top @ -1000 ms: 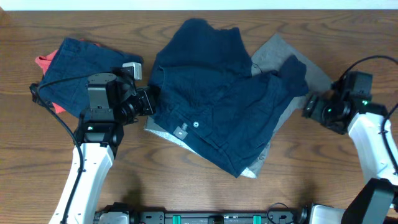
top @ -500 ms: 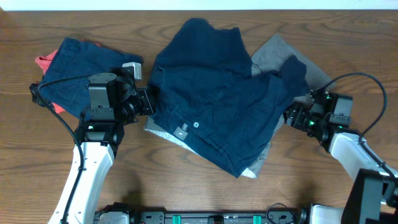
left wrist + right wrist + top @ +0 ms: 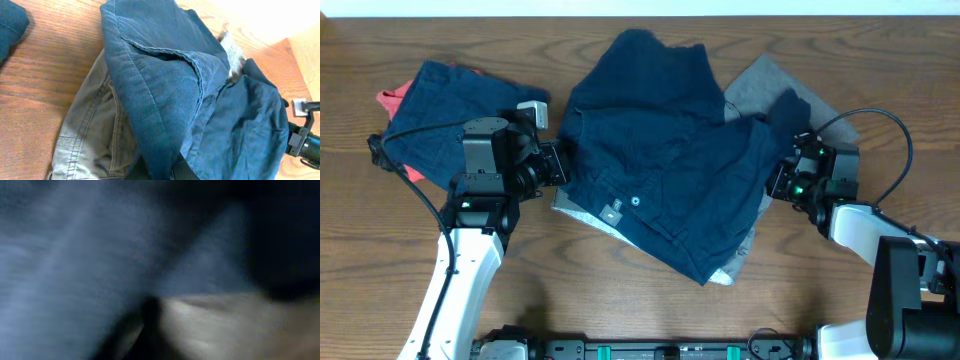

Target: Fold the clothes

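Navy shorts (image 3: 670, 165) lie mid-frame on the counter (image 3: 640, 315), rumpled. One leg runs up toward the top edge and the other is thrown right.
- Underneath is a grey garment (image 3: 788, 92). It shows at the upper right and again as a pale strip at the lower edge of the heap. The left wrist view shows its stitched seams under the navy fold.
- Upper left: a folded navy garment (image 3: 440, 120) rests on a coral-red garment (image 3: 390, 100), apart from the heap. Probably done pieces set aside.
- Left fingers (image 3: 562, 160) sit at the shorts' left edge, well above the counter. They are shut, perhaps on a thin layer of cloth, though their own camera barely shows them.
- Right fingers (image 3: 775, 182) are at the grey garment just right of the navy cloth. The right wrist view is a dark blur of fabric, so cannot tell whether they are spread or pinching cloth.
- Arms at opposite edges, but only the right one is moving, likely to pull the grey piece out from under the shorts. Risk: the shorts drag along.
- Waistband shows a pale button (image 3: 636, 200) and a small grey tag (image 3: 611, 211) just beside it. Writing is too small to read, and no brand is legible.
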Controlling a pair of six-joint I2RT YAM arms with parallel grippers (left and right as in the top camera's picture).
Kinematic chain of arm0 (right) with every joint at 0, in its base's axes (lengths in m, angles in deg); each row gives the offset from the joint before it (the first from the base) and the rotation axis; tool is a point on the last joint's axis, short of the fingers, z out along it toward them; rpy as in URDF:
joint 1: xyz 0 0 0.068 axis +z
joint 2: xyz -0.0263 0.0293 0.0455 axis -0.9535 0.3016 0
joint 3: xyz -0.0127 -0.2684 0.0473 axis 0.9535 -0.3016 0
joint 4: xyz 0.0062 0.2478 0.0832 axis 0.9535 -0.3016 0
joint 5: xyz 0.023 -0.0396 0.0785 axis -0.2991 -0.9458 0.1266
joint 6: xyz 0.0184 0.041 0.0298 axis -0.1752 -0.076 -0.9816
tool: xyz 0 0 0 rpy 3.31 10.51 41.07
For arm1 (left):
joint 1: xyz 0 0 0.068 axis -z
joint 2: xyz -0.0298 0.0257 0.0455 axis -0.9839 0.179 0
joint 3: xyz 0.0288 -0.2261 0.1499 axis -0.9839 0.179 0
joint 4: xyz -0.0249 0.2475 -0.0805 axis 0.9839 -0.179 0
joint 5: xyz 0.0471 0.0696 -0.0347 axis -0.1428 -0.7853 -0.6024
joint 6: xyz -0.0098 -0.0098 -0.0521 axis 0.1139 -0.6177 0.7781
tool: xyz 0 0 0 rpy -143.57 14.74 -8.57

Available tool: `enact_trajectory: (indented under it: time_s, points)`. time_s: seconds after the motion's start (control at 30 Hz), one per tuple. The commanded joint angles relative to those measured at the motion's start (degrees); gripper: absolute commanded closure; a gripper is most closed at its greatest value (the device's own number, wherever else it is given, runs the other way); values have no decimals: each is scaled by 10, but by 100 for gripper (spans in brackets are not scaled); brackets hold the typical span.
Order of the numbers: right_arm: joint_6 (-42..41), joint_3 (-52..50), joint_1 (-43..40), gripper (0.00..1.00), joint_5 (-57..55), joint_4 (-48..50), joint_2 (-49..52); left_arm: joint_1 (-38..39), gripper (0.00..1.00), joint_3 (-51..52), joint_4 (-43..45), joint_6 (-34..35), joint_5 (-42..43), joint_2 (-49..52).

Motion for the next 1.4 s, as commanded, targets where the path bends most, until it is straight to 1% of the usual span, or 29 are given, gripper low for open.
enact_trajectory:
  time_s: [0.0,0.1,0.2,0.27,0.4,0.47,0.5,0.6,0.67,0.7,0.77,0.8,0.83,0.93,1.0,1.07,1.1,1.13,1.23,1.37]
  points:
    - [-5,17,-35,99,-70,-45,-10,-3,94,-6,1,1,-7,0]
    - [-5,62,-99,99,-198,-154,-37,-3,94,-6,0,-14,-24,0]
    - [-6,127,-173,99,-344,-263,-64,-3,94,-6,-8,-14,-102,0]
    - [-27,169,-220,99,-398,-317,-82,-3,94,-6,-10,-15,-152,0]
    - [-74,236,-308,99,-407,-376,-111,-3,94,-6,-7,-29,-237,0]
    - [-76,261,-340,99,-408,-388,-118,-3,94,-6,-7,-29,-262,0]
    - [-76,271,-354,97,-409,-392,-121,-3,94,-6,-7,-29,-268,0]
    - [-87,294,-381,90,-426,-416,-123,-3,94,-6,-7,-29,-269,0]
    - [-91,298,-387,77,-431,-423,-123,-3,94,-6,-7,-28,-269,0]
    - [-91,298,-387,66,-420,-426,-123,-3,94,-6,-7,-28,-269,0]
    - [-90,298,-383,54,-377,-431,-123,-3,94,-6,-8,-28,-268,1]
    - [-90,298,-381,51,-346,-437,-123,-3,94,-6,-8,-28,-267,1]
    - [-85,298,-379,50,-312,-441,-124,-3,94,-6,-10,-27,-264,1]
    - [-51,298,-371,55,-162,-457,-126,-3,93,-6,-17,-24,-255,2]
    - [9,296,-355,57,-33,-456,-124,-3,93,-6,-25,-24,-255,2]
    - [64,295,-329,60,51,-455,-119,-3,93,-6,-33,-24,-255,2]
    - [82,295,-315,64,74,-456,-115,-2,93,-6,-38,-24,-255,2]
    - [106,295,-296,65,92,-455,-110,-2,93,-6,-44,-24,-255,2]
    - [159,295,-234,72,99,-451,-83,-3,93,-6,-66,-24,-255,3]
    - [180,295,-156,76,102,-428,-29,-3,93,-6,-85,-24,-255,5]
